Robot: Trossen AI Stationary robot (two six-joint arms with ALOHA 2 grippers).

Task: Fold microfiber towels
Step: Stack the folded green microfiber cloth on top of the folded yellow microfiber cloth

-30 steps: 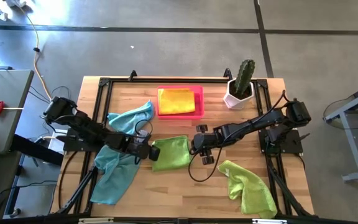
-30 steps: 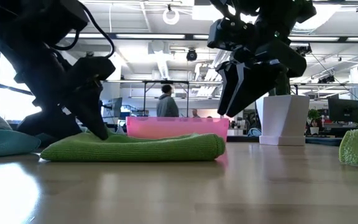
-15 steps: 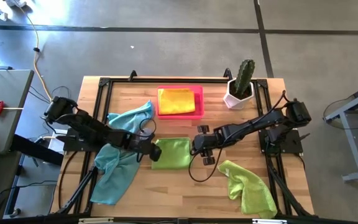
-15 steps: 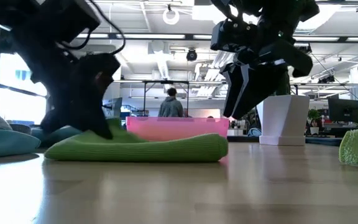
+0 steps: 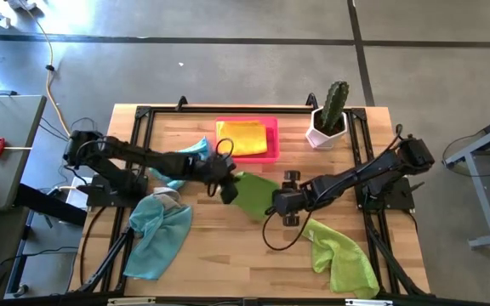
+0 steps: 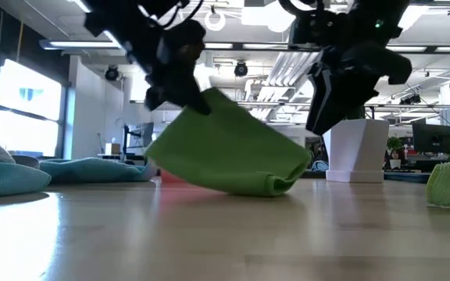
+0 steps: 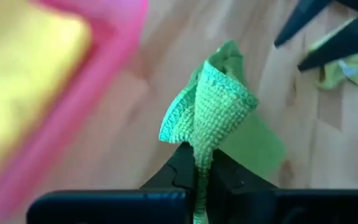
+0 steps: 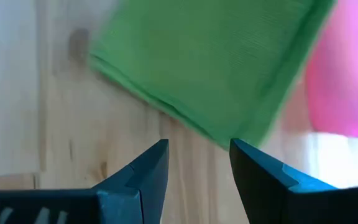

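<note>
Behind the left gripper [image 5: 226, 189] sits the pink tray [image 5: 272, 146] with a folded yellow towel [image 5: 242, 137]; a teal towel [image 5: 184, 161] lies under its arm and another [image 5: 156, 242] nearer the front edge. It is clamped on the folded green towel [image 5: 258, 194], one edge raised and the far fold on the wood. Just beyond that fold hovers the right gripper [image 5: 284, 204], fingers apart and empty, with a lime towel [image 5: 340, 257] to its outer side and a potted cactus [image 5: 330, 114] behind. A second ago the green towel lay flat, the left fingers spread at its edge; now they have pinched, lifted and pulled it toward the tray
</note>
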